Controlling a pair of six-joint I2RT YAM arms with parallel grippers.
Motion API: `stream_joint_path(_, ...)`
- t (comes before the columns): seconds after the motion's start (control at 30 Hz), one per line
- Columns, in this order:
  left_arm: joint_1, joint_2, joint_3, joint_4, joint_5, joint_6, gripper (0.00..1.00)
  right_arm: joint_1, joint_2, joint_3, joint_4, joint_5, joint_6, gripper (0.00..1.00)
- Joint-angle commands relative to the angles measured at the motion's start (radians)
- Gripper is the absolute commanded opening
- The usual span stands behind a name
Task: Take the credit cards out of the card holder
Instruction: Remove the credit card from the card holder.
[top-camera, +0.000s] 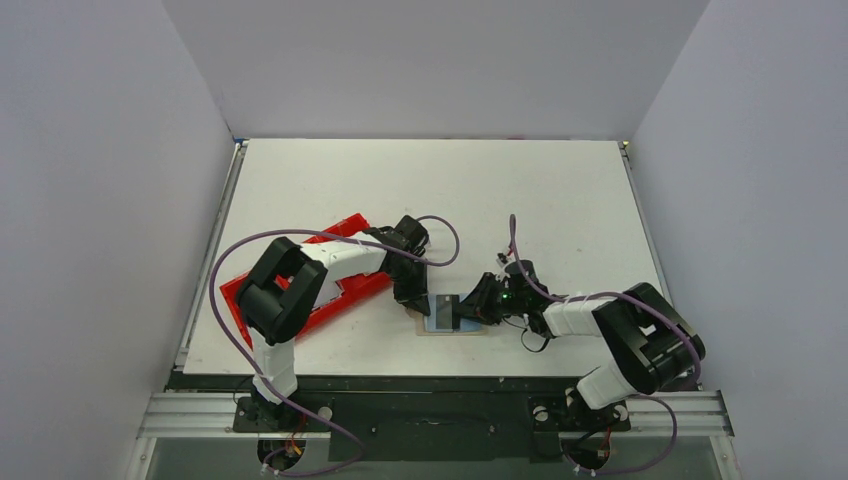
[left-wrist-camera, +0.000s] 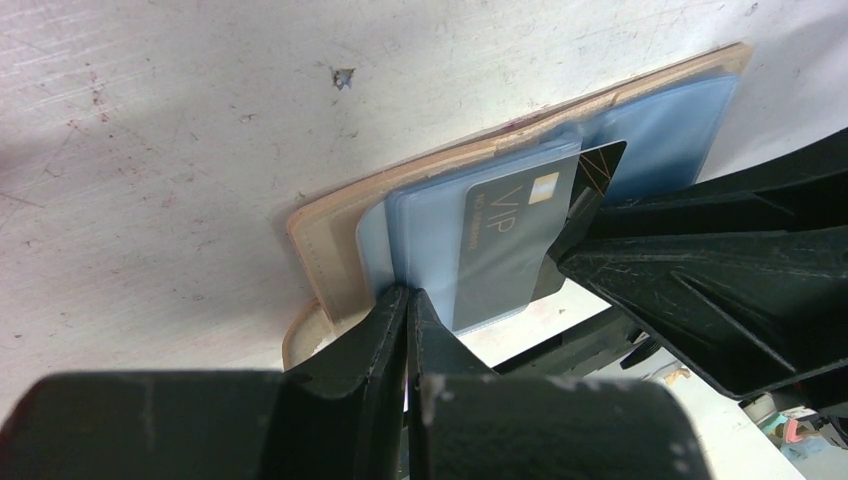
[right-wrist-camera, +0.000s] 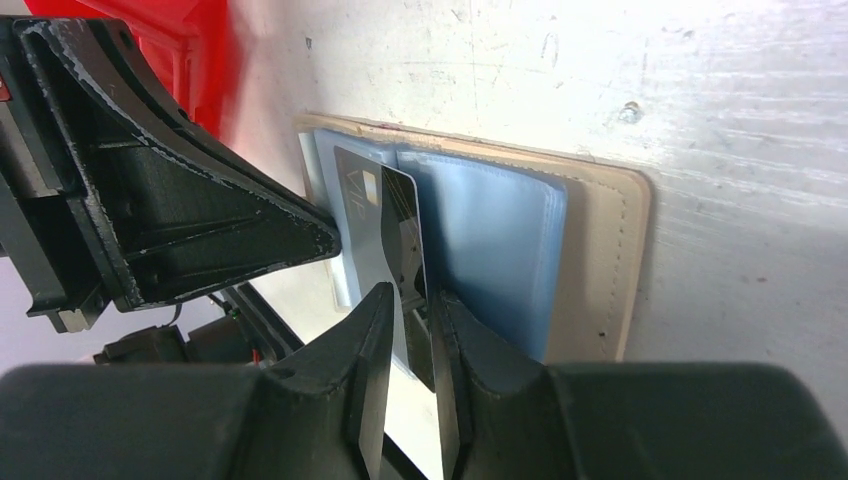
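Right wrist: VIP card (right-wrist-camera: 380, 215) sits part-way out of the card holder (right-wrist-camera: 600, 250) lying open on the table (right-wrist-camera: 700, 80), right gripper (right-wrist-camera: 413, 305) jaws slightly parted astride it, left gripper (left-wrist-camera: 408, 300) closed, pinning the holder; risk: loose jaws slide off, or the holder drags along if pinning slips.
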Motion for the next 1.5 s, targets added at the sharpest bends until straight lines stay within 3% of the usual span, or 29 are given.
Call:
stream_joint_path(0.0, 0.000, 0.099, -0.043, -0.024, -0.175, 0.062, 0.00, -0.007, 0.043, -0.011, 0.085, 0.001, 0.014, 0.19)
stream_joint_path(0.13, -0.002, 0.101, -0.041, -0.022, -0.170, 0.063, 0.00, -0.005, 0.075, -0.018, 0.111, -0.001, 0.027, 0.16)
stream_joint_path(0.3, 0.000, 0.104, -0.041, -0.023, -0.171, 0.063, 0.00, -0.010, 0.085, -0.027, 0.113, 0.010, 0.030, 0.00)
stream_joint_path(0.77, 0.000, 0.093, -0.043, -0.023, -0.180, 0.064, 0.00, -0.053, -0.152, -0.016, -0.206, 0.149, -0.096, 0.00)
stream_joint_path(1.13, -0.001, 0.076, -0.019, -0.017, -0.173, 0.074, 0.00, -0.078, -0.239, -0.010, -0.291, 0.169, -0.120, 0.00)
stream_joint_path(1.37, -0.020, 0.058, 0.072, -0.056, -0.168, 0.096, 0.00, -0.084, -0.263, 0.026, -0.321, 0.164, -0.123, 0.00)
stream_joint_path(1.43, -0.020, 0.041, 0.105, -0.069, -0.163, 0.102, 0.04, -0.086, -0.269, 0.040, -0.330, 0.164, -0.125, 0.00)
stream_joint_path(1.47, -0.020, 0.035, 0.128, -0.075, -0.159, 0.105, 0.11, -0.086, -0.271, 0.047, -0.337, 0.163, -0.127, 0.00)
